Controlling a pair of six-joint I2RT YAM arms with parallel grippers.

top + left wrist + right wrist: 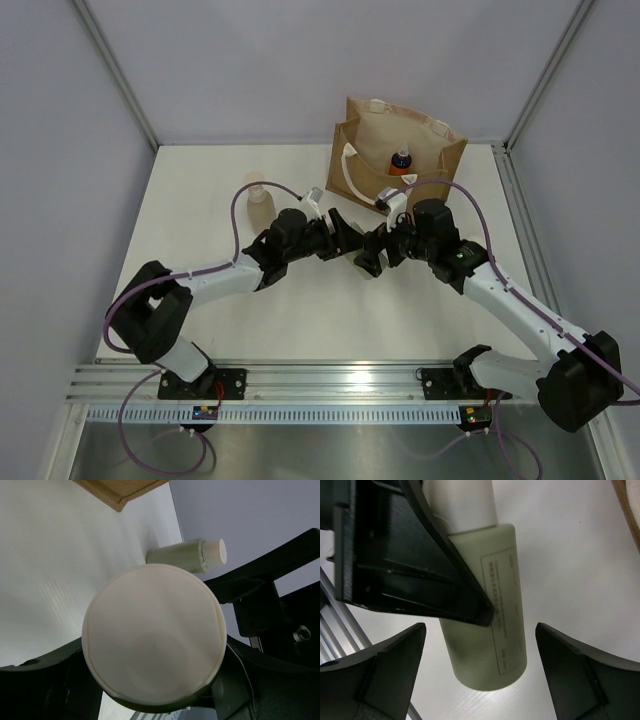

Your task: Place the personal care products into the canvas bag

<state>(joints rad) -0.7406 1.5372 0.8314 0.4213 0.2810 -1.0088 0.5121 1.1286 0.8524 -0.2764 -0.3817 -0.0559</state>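
- The pale olive cream-capped bottle (492, 625) is held off the table (330, 320), between the two arms and just in front of the canvas bag (440, 150).
- In the left wrist view its round cream cap (154, 632) faces the camera end-on and fills the middle of the picture.
- The left gripper (343, 232) is clamped on this bottle. One of its black fingers (420, 565) lies across the bottle's upper body beside the printed label.
- The right gripper (373, 256) faces it with its jaws spread wide, one on each side of the bottle's base. There is clear space on both sides, so it touches nothing.
- The canvas bag stands upright at the far side of the table, mouth open, with one white rope handle (347, 170) hanging over its near side.
- A small orange bottle (400, 163) already stands inside the bag.
- A second pale olive cream-capped bottle (187, 557) stands on the table beyond the held one, apart from the bag's corner.
- A beige bottle (257, 197) with a pale top stands on the table behind the left arm, well apart from the bag.
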